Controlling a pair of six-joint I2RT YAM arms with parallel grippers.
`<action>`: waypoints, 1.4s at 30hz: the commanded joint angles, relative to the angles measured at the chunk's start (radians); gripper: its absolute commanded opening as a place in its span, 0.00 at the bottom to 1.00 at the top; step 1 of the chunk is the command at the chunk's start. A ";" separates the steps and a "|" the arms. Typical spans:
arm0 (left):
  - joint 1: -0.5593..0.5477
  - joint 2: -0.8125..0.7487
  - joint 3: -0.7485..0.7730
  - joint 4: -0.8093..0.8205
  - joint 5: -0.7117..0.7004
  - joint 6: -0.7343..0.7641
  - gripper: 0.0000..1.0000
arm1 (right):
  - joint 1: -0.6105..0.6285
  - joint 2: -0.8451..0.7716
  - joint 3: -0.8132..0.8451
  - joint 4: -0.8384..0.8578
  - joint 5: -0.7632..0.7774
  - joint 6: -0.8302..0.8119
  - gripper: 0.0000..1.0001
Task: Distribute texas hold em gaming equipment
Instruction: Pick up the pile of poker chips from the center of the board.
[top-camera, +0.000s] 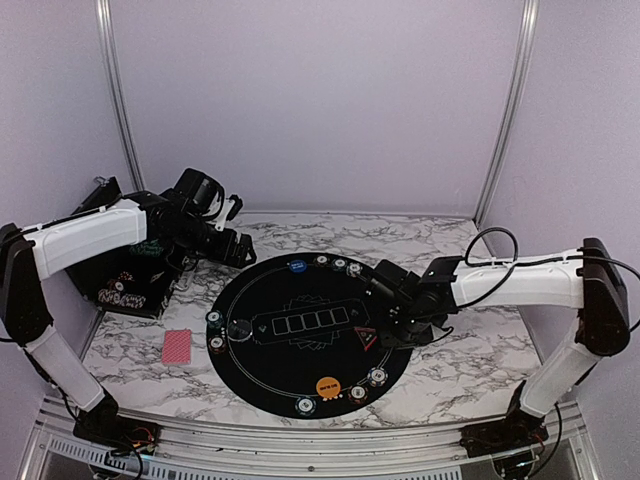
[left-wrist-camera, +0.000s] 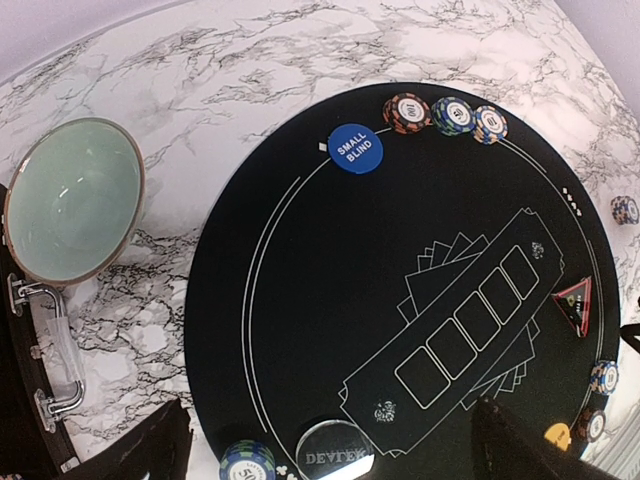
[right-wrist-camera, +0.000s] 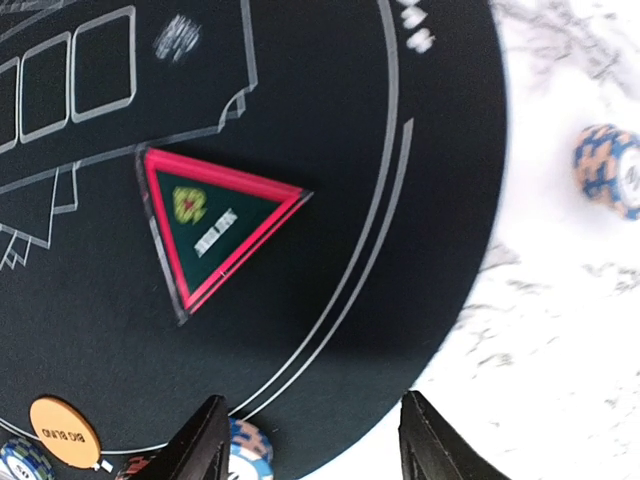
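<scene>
The red triangle marker (right-wrist-camera: 215, 230) lies on the black mat (top-camera: 300, 370) near its right rim. My right gripper (right-wrist-camera: 310, 440) hovers open over the mat's edge just beyond it, with nothing between its fingers and a striped chip (right-wrist-camera: 245, 450) beside the left one. The orange disc (right-wrist-camera: 62, 432) and blue disc (left-wrist-camera: 355, 148) sit on the rim, with three chips (left-wrist-camera: 452, 115) next to the blue one. My left gripper (left-wrist-camera: 330, 450) hangs wide open and empty, high above the clear dealer disc (left-wrist-camera: 335, 455). A pink-backed card (top-camera: 177, 346) lies on the marble to the mat's left.
A teal bowl (left-wrist-camera: 75, 200) stands on the marble off the mat's far left. A black box (top-camera: 125, 290) holding chips sits at the left wall. One blue-and-orange chip (right-wrist-camera: 610, 170) rests on the marble off the mat's right side.
</scene>
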 joint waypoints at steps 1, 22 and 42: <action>0.006 0.012 -0.010 0.012 -0.007 0.002 0.99 | -0.082 -0.077 0.001 -0.029 0.043 -0.071 0.56; 0.006 0.015 -0.010 0.010 -0.006 0.000 0.99 | -0.533 -0.156 -0.084 0.096 -0.028 -0.373 0.69; 0.006 0.018 -0.010 0.008 -0.016 0.004 0.99 | -0.571 0.018 -0.077 0.188 -0.057 -0.433 0.73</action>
